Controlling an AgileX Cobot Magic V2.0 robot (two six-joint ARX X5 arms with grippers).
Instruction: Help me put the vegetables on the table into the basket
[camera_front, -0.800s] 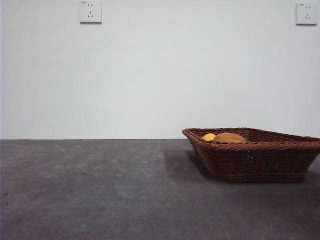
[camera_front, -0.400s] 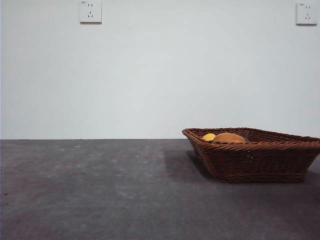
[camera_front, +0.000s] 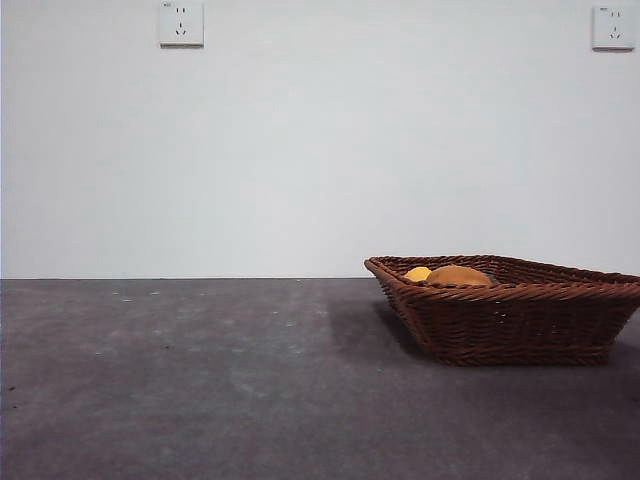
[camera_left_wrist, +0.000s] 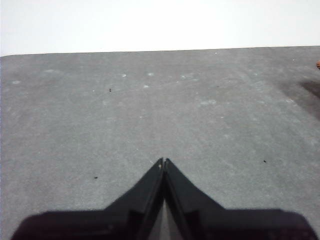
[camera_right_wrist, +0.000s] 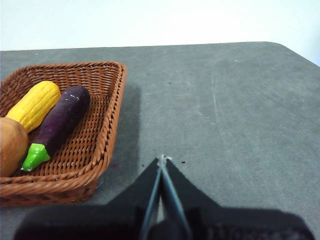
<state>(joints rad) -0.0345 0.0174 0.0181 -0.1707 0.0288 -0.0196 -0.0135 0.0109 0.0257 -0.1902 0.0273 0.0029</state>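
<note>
The brown wicker basket (camera_front: 520, 320) stands on the grey table (camera_front: 200, 380) at the right; it also shows in the right wrist view (camera_right_wrist: 107, 125). Inside it lie the orange-brown potato (camera_right_wrist: 9, 145), the yellow corn cob (camera_right_wrist: 35, 105) and the purple eggplant (camera_right_wrist: 60, 122) with its green stem end. In the front view the potato (camera_front: 458, 276) and the corn (camera_front: 417, 273) peek over the rim; the eggplant is hidden there. My right gripper (camera_right_wrist: 162, 161) is shut and empty, beside the basket and apart from it. My left gripper (camera_left_wrist: 163, 162) is shut and empty over bare table.
Two wall sockets (camera_front: 181, 23) sit high on the white wall behind the table. The table's rounded far corner (camera_right_wrist: 280, 46) shows in the right wrist view. A sliver of the basket (camera_left_wrist: 318, 64) shows at the edge of the left wrist view.
</note>
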